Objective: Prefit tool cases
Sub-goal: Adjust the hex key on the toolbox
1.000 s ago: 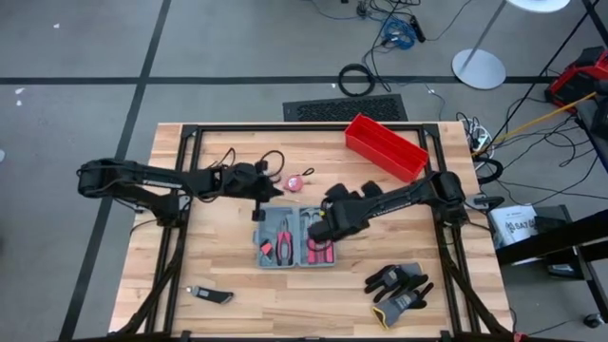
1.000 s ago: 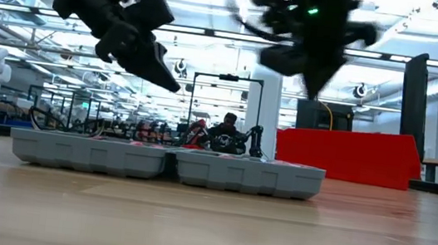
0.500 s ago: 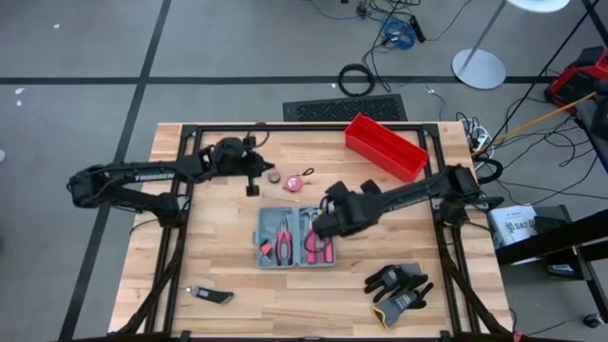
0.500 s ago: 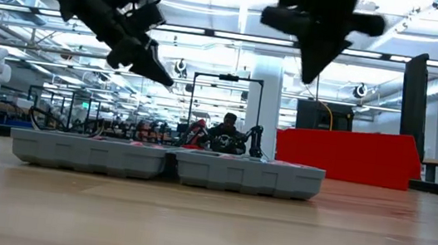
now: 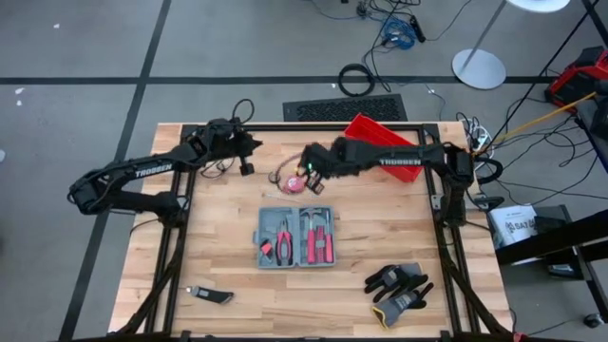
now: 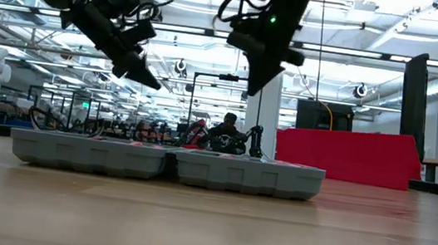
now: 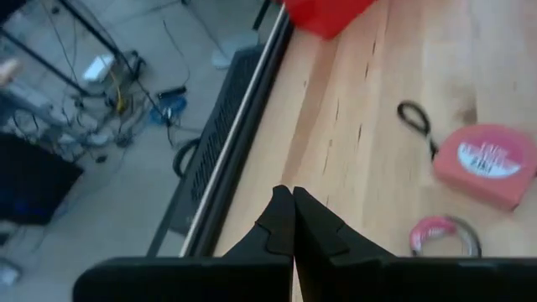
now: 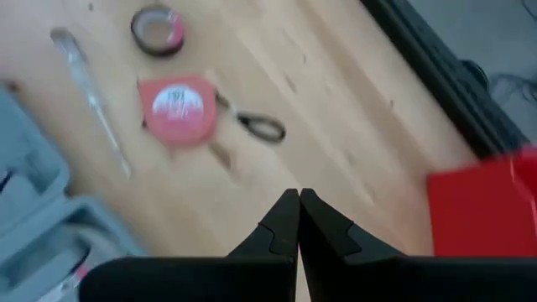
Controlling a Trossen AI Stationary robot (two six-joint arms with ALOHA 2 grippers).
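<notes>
Both arms had withdrawn from the open case (image 5: 295,236) mid-desk toward the far edge, left claw (image 5: 245,168) and right claw (image 5: 311,183) closed and empty; recommend opening over the tape measure (image 8: 177,107).

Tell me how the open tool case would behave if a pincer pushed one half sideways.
The tool case lies opened flat on the table, both halves down, so it would probably slide rather than tip. The halves meet at a hinge in the middle, so a push on one half may swing it. The pliers and other tools sit in moulded slots and would likely stay put.
</notes>
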